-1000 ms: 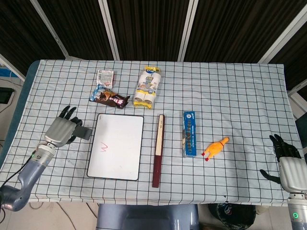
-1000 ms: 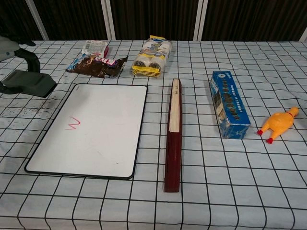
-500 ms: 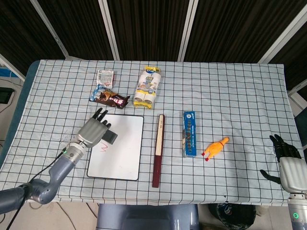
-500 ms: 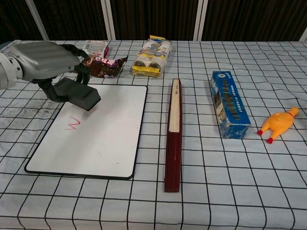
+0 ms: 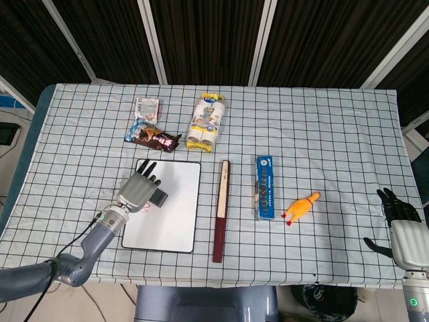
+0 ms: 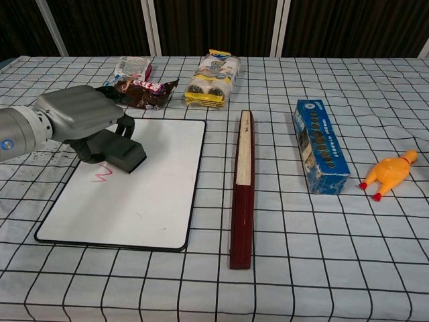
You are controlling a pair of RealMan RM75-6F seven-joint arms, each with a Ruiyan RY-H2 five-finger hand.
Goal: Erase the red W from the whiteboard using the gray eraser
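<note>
Nearest the robot, the right hand (image 5: 404, 231) sits at the table's near right corner, well apart from the work, holding nothing, its dark fingers apart.

A little farther in, the whiteboard (image 6: 147, 201) lies flat on the checked cloth, and the left hand (image 6: 79, 115) grips the gray eraser (image 6: 123, 153) on its upper left part. The eraser is tilted, its lower edge close to the red W (image 6: 100, 175), which is only partly hidden behind the hand in the chest view. The eraser touches the board.

The eraser looks like a light, stiff block with a softer wiping face; it is best held across its long sides, as it is, so that the flat face can press evenly. The board seems thin, smooth and loose on the cloth, so a hard sideways stroke could probably slide it; short strokes with moderate downward pressure would be safer.

Just right of the board lies a long dark red folded fan (image 6: 242, 194), then a blue box (image 6: 319, 145) and a yellow rubber chicken (image 6: 391, 173).

Farthest off, beyond the board, lie a brown snack packet (image 6: 137, 90) and a yellow pack of rolls (image 6: 210, 80).
</note>
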